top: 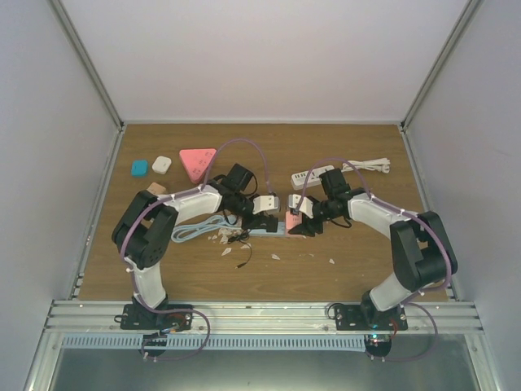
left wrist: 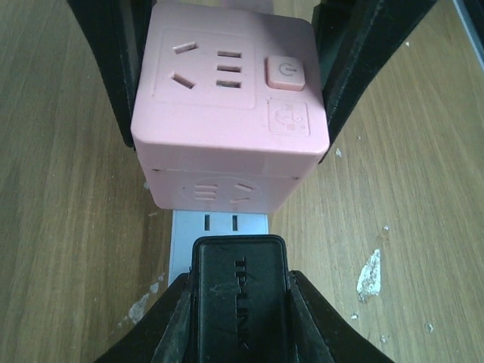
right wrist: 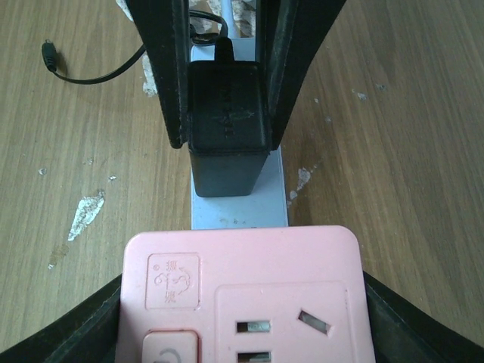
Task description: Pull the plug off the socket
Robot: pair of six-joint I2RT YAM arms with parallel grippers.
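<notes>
Left gripper (left wrist: 239, 321) is clamped on the black plug (left wrist: 239, 291), which I see standing on the strip (right wrist: 238, 208); right gripper (right wrist: 246, 302) pinches the pink cube (left wrist: 231, 83) just beside it, on the same strip.

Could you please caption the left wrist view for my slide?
Left gripper clamps the black adapter on the strip; right gripper holds the pink socket cube.

There are two hands: the left hand (left wrist: 239, 293) and the right hand (right wrist: 246, 291). There is one pink socket cube (left wrist: 227, 98), one black plug (right wrist: 227, 113), one pink triangle (top: 198, 161), one blue block (top: 139, 168) and one white block (top: 161, 164). There are two power strips: a pale strip (right wrist: 240, 208) and a white strip (top: 313, 174).
</notes>
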